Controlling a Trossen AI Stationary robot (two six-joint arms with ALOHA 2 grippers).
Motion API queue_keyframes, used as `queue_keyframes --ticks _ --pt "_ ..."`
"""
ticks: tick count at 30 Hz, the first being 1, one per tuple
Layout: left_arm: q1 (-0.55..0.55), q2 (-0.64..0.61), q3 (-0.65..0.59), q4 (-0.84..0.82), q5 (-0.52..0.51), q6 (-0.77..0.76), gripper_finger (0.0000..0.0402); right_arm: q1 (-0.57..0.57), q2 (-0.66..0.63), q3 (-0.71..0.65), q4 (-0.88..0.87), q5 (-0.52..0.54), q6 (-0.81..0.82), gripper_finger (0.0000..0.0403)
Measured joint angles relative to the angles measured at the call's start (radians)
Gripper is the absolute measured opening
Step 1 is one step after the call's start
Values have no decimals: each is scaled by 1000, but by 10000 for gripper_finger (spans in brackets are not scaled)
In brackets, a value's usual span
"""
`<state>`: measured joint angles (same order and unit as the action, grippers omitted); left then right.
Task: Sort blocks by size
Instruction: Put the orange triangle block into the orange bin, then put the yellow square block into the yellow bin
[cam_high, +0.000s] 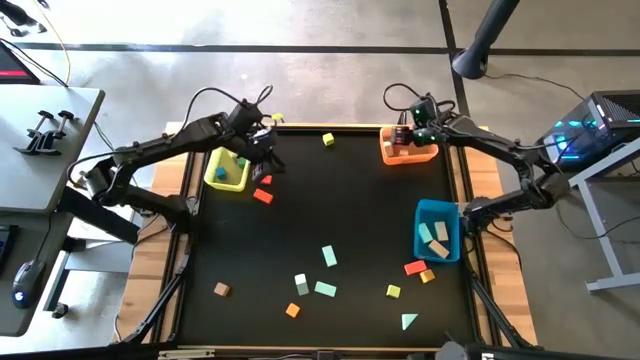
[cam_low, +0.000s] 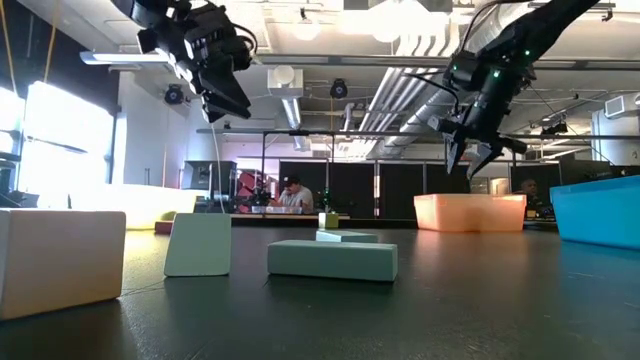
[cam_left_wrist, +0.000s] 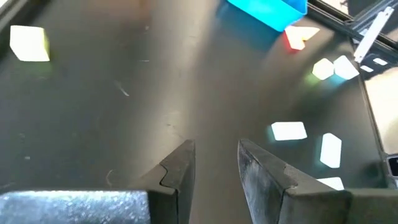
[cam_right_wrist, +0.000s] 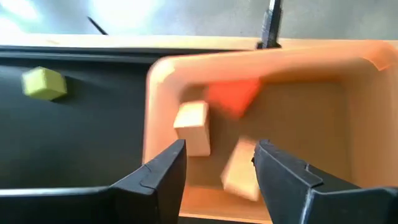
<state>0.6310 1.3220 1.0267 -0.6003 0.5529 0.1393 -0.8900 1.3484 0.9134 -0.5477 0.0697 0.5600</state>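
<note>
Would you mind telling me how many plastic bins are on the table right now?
3. The yellow bin sits near the far left by the left arm, the orange bin at the far right under the right arm, and the blue bin along the right edge.

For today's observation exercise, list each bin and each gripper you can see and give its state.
Orange bin: holds two tan blocks and a red block.
Yellow bin: holds small blocks.
Blue bin: holds pale blocks.
Left gripper: empty, fingers slightly apart, beside the yellow bin.
Right gripper: open, empty, above the orange bin.
</note>
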Motion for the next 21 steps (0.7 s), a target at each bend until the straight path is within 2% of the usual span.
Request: queue_keyframes --ticks 4,7,14,21 --pt "27 0 0 -8 0 3 105 12 -24 0 8 -16 17 180" --pt "39 0 0 -19 0 -4 105 64 -69 0 12 -31 18 180" --pt "43 0 0 -24 -8 -9 105 322 -162 0 15 -60 30 181" --pt "9 0 0 17 -9 -140 105 555 -157 0 60 -147 -114 181"
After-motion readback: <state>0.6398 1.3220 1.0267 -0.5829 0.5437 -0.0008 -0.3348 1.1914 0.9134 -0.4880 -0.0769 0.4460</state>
